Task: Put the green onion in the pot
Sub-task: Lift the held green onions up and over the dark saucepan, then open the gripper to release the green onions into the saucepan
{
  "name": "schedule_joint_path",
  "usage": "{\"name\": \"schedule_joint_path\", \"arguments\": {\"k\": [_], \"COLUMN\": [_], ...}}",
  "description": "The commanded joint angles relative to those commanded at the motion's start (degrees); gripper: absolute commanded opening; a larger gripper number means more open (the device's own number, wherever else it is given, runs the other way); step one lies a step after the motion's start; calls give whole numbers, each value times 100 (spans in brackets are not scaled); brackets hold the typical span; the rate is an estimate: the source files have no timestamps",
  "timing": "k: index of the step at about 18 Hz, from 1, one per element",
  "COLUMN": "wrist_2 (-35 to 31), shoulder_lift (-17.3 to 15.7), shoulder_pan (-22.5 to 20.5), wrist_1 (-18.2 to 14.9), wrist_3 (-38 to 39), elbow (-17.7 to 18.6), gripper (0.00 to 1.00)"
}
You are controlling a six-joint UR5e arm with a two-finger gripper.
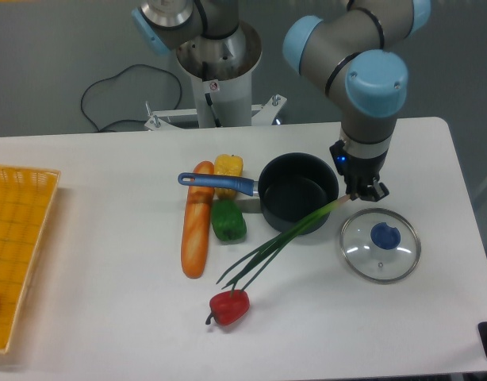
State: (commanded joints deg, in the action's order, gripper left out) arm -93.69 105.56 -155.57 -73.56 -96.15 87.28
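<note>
One gripper [361,193] clamped on green onion's [285,238] pale end, beside pot [297,194] rim; leaves trail down-left toward red pepper [229,306].

- The pot [298,193] is open above, its inside bare.
- Left of the pot: its handle, yellow pepper [228,167], green pepper [228,221], baguette [197,220].
- Right of the pot: pincer [362,192]; glass lid [380,244] lower right.
- Green onion [285,238] slants across the pot's front.

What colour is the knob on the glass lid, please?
Blue; the knob on the glass lid shows clearly in the fixed camera view.
</note>
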Motion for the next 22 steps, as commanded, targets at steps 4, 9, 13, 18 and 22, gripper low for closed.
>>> {"name": "schedule_joint_path", "arguments": {"k": [4, 9, 13, 18, 22], "wrist_2": [-9, -9, -122, -501, -510], "shoulder_lift": [-97, -387, -536, -677, -782], "shoulder_pan": [-123, -518, -746, -905, -1107], "wrist_1": [-36, -255, -448, -580, -598], "wrist_3": [0, -18, -438, -738, -773], "elbow": [-35, 26, 61, 70, 193], "gripper": [15, 15, 15, 14, 14]}}
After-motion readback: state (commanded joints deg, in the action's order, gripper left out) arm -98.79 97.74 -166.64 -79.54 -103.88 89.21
